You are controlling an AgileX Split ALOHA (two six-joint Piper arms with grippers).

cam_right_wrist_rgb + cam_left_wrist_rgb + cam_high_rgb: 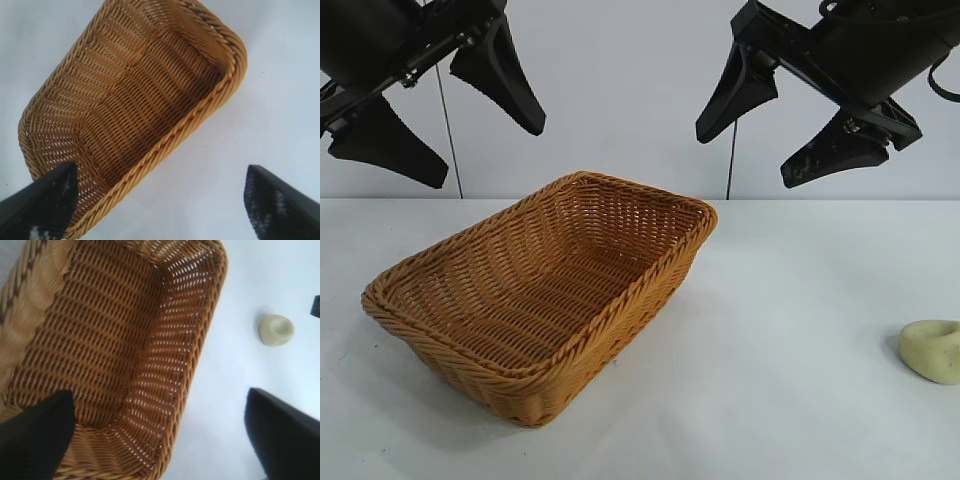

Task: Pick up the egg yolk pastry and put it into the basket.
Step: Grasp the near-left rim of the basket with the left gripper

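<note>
Wicker basket [535,375] is sitting empty; the pastry [931,350] is lying well right of it. Above it, left gripper [445,108] and right gripper [768,138] are hanging wide open, holding nothing.

Rough woven wicker basket [535,300]; smooth matt pastry [931,350], table [770,400].

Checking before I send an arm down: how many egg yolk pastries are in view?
1. The egg yolk pastry lies on the table to the right of the basket, apart from it. None shows inside the basket.
</note>
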